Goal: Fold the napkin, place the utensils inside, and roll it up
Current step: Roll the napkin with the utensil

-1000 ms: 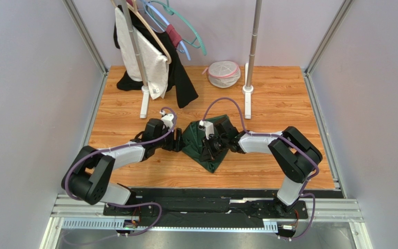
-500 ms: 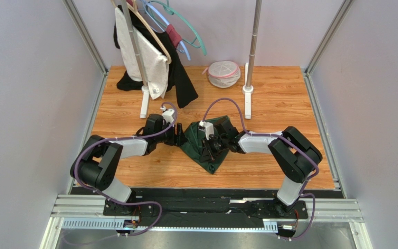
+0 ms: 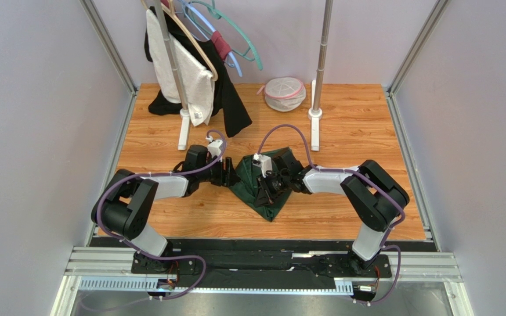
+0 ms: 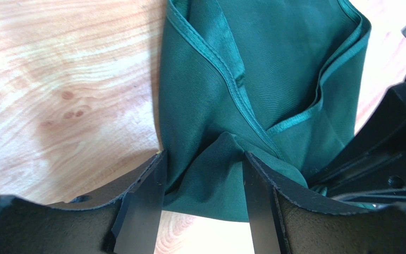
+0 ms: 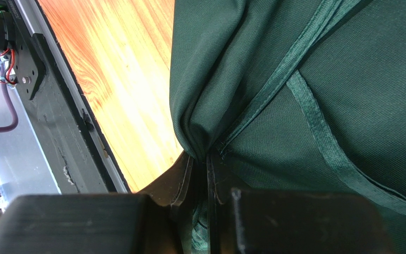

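Dark green woven cloth napkin (image 3: 265, 187), hem-stitched and bunched, lies in the middle of the wood-grain surface (image 3: 348, 125), long axis running far edge to near edge, pointed corner nearest. Since a second ago the left hand (image 4: 204, 177) has slid onto its left hem, jaws apart astride a fold; the right hand (image 5: 208, 169) pinches a crease tight.

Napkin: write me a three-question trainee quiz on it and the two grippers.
1. True or false: the right gripper is pinched shut on the napkin.
2. Choose one: the left gripper has its jaws A) apart, with a napkin fold between them; B) shut on a fork; C) well away from the cloth.
3. Fill in: the napkin's colour is ____.
Key: 1 true; 2 A; 3 green.
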